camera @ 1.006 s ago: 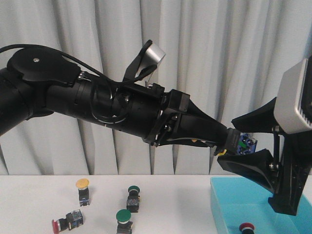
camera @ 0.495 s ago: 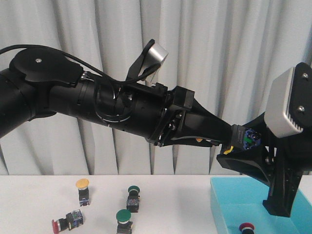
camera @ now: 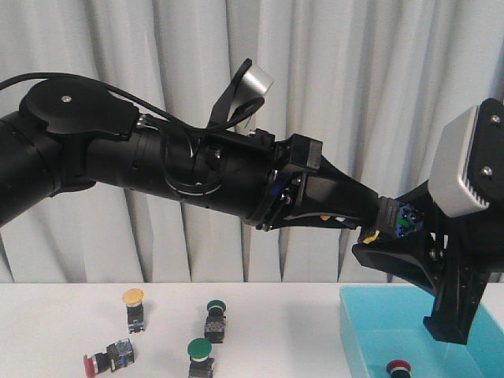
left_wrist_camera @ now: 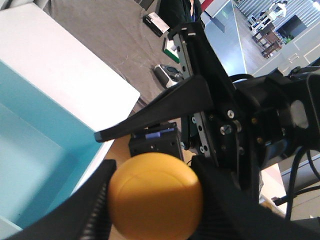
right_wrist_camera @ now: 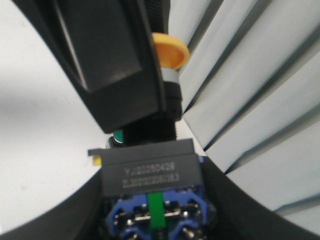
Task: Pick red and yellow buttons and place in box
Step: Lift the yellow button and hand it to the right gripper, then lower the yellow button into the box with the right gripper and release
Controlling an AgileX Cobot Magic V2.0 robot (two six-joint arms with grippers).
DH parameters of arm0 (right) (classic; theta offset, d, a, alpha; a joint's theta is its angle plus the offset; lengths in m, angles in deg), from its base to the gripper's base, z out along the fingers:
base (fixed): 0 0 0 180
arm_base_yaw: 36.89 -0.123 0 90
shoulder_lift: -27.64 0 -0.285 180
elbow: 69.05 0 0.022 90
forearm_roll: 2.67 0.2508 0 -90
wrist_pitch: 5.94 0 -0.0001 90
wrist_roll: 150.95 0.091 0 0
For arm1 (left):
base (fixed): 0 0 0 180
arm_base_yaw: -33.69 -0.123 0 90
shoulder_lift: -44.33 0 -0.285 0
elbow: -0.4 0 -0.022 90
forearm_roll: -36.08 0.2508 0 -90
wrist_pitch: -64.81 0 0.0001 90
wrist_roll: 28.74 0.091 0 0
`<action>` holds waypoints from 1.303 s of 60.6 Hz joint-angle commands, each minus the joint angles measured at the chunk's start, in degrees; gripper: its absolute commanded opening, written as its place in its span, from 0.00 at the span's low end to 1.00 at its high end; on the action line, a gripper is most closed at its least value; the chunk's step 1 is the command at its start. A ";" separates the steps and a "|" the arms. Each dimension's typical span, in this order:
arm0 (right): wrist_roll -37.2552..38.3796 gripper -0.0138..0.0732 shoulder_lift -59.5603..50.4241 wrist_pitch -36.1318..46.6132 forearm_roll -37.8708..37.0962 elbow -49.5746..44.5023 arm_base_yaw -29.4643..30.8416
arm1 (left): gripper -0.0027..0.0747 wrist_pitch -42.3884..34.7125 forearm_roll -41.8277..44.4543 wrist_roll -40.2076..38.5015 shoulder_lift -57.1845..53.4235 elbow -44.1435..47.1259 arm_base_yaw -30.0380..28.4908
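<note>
Forward goes the left arm, its left gripper (camera: 376,224) now meeting the right gripper (camera: 399,236) above the turquoise box (camera: 358,339). Both sets of fingers are clamped on one yellow button (left_wrist_camera: 155,194), held between them. One red button (camera: 398,367) lies in the box; another red button (camera: 109,357) sits on the table (camera: 63,331).

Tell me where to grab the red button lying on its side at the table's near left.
Grip the red button across its black-and-silver body, coming straight down. It lies on its side with the round cap pointing left, so the boxy body offers flatter sides; the cap would likely slip.
</note>
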 commanded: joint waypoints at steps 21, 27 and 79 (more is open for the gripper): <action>0.43 0.16 -1.11 -0.25 2.62 1.51 -0.07 | 0.83 -3.06 -4.36 5.49 -2.72 -1.77 0.02; 1.61 0.16 -1.11 0.02 2.62 1.51 -0.07 | 0.83 -3.16 -3.90 5.71 -2.72 -2.08 -0.06; 37.69 0.17 -0.25 35.86 -16.57 1.51 4.31 | 0.03 6.79 74.08 -15.62 -9.38 -18.43 -11.16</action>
